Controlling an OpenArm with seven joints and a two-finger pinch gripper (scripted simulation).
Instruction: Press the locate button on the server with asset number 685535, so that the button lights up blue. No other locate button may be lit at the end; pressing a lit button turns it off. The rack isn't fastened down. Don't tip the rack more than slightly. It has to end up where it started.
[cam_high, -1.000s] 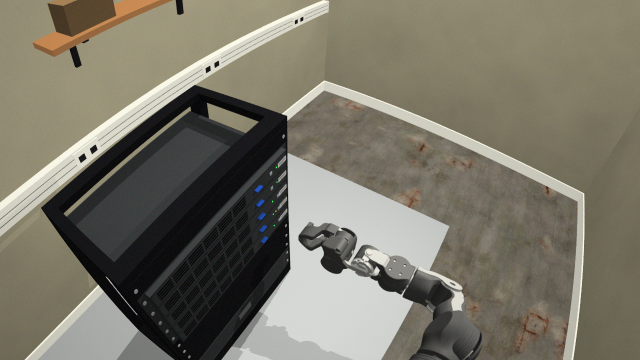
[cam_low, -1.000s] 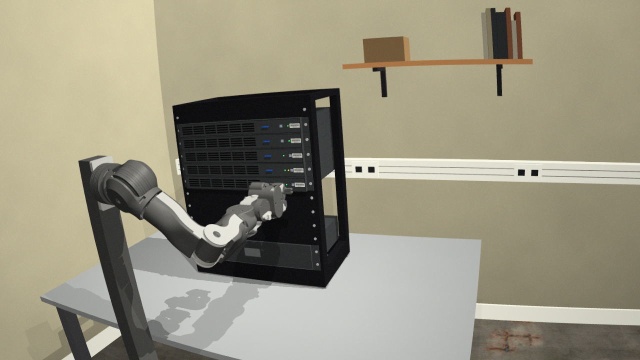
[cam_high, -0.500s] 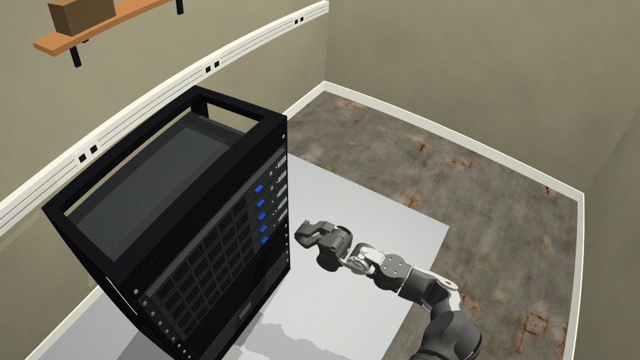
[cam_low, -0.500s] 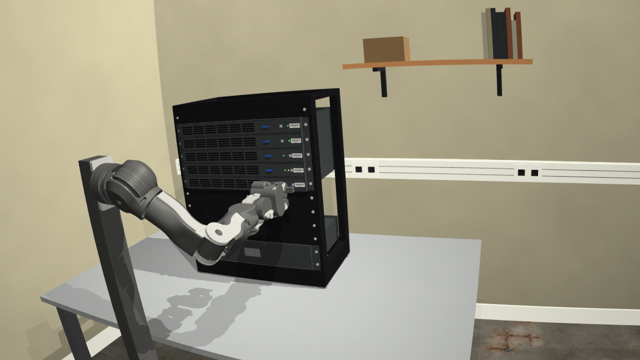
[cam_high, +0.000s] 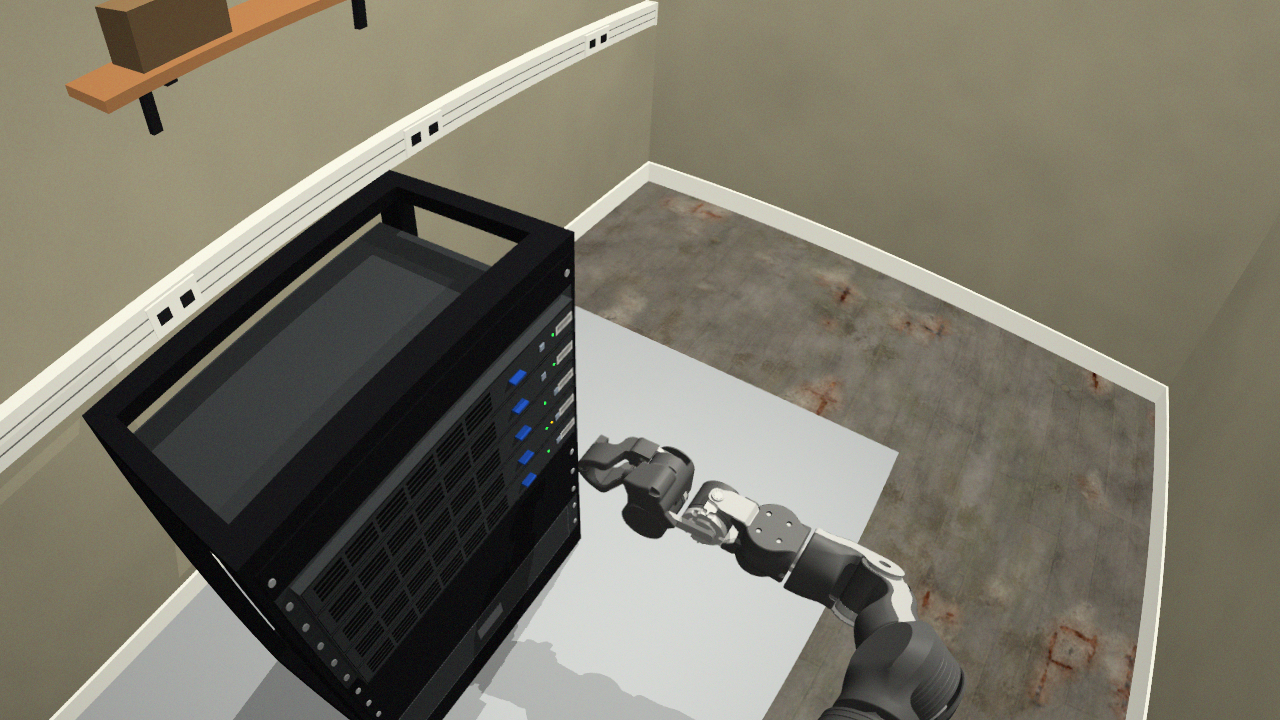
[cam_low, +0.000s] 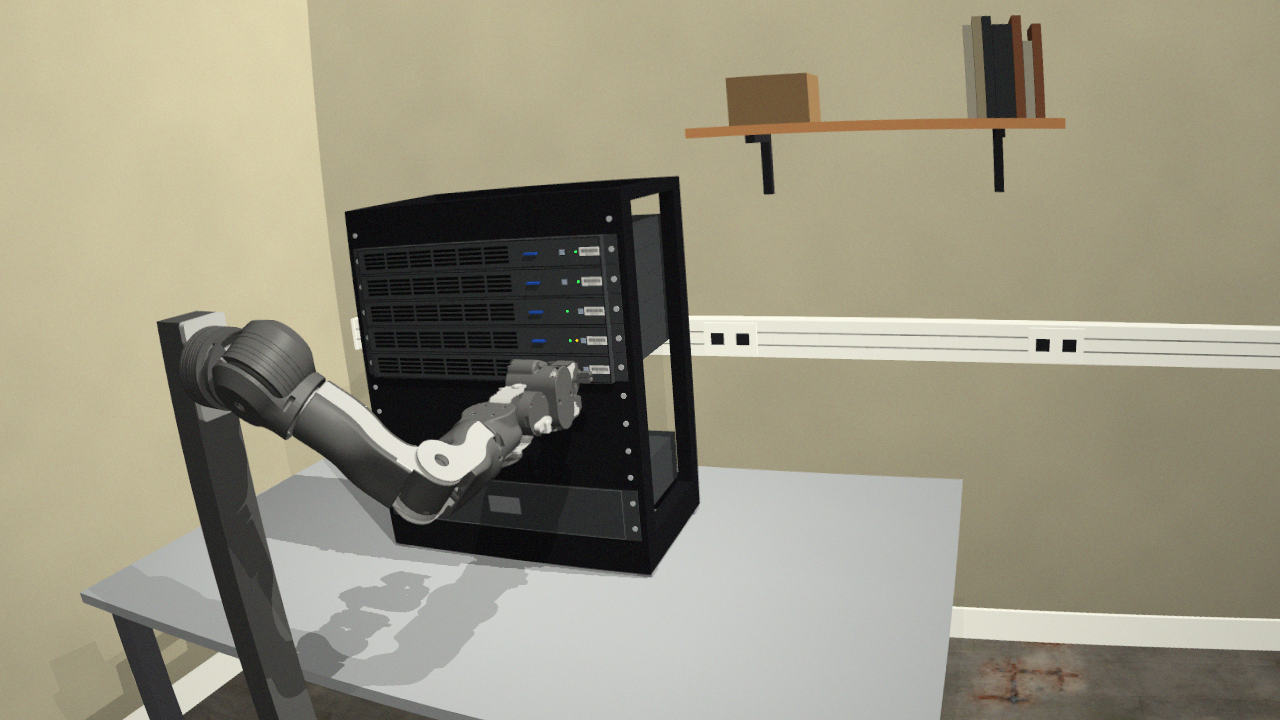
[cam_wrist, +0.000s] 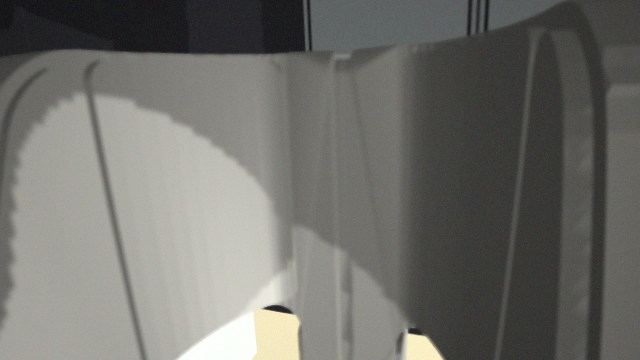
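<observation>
The black rack (cam_high: 358, 447) stands upright on the grey table and also shows in the exterior view (cam_low: 523, 367). Several servers (cam_low: 487, 308) are stacked in its upper half. Each has a blue tab, a small grey button, a status light and a white asset label (cam_low: 588, 251). The label numbers are too small to read. My gripper (cam_high: 586, 465) is shut and empty. Its fingertips (cam_low: 581, 371) are close in front of the lowest server's right end, by the rack's right front post. Whether they touch is not clear. The wrist view is filled by my closed fingers (cam_wrist: 320, 200).
The arm's mount post (cam_low: 214, 501) stands at the table's front left. A deep unit sits at the rack's bottom. A wall shelf (cam_low: 872, 125) holds a box and books. White cable trunking (cam_low: 984, 342) runs along the wall behind the rack.
</observation>
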